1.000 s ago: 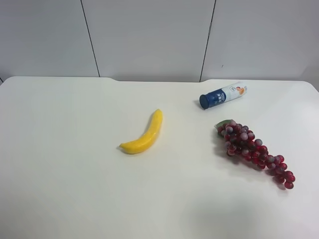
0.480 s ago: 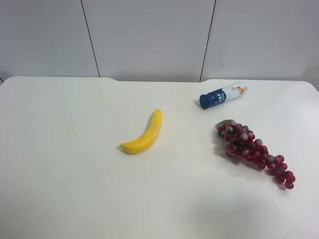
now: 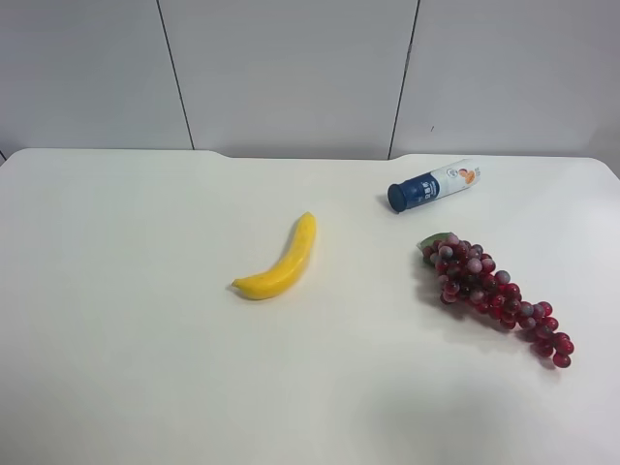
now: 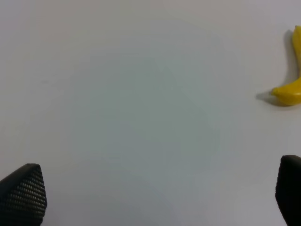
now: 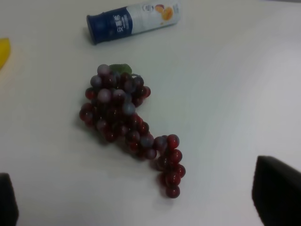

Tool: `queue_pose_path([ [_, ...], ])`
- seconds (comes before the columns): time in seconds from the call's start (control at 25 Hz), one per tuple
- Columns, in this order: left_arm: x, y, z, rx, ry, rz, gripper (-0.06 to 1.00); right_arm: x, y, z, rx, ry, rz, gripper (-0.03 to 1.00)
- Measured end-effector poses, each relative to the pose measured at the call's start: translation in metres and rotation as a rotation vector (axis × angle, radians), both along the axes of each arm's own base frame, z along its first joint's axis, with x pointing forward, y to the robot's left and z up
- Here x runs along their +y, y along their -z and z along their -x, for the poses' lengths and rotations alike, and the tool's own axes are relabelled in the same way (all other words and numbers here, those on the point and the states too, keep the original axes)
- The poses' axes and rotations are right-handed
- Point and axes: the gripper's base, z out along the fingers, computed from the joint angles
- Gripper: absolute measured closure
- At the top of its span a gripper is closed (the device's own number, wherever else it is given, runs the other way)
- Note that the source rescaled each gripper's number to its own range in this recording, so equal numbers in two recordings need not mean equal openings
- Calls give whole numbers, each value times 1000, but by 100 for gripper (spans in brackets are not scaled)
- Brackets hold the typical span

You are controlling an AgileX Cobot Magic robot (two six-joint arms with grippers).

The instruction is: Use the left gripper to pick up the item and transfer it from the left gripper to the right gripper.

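A yellow banana (image 3: 279,261) lies on the white table (image 3: 126,320) near the middle; its end shows in the left wrist view (image 4: 288,92). A bunch of dark red grapes (image 3: 489,293) lies to the right in the exterior view and also shows in the right wrist view (image 5: 124,117). A blue-and-white bottle (image 3: 432,185) lies on its side behind the grapes. My left gripper (image 4: 155,197) is open and empty above bare table, apart from the banana. My right gripper (image 5: 141,200) is open and empty above the grapes. Neither arm shows in the exterior view.
The bottle also shows in the right wrist view (image 5: 133,20), lying beyond the grapes. A grey panelled wall (image 3: 291,68) stands behind the table's far edge.
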Motion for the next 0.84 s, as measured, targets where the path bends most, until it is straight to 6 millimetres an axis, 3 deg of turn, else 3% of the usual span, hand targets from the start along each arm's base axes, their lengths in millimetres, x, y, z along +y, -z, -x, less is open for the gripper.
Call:
queue_pose_path([
  [0.84, 0, 0, 0, 0, 0, 0, -6, 0, 0, 0, -3, 0, 0, -3],
])
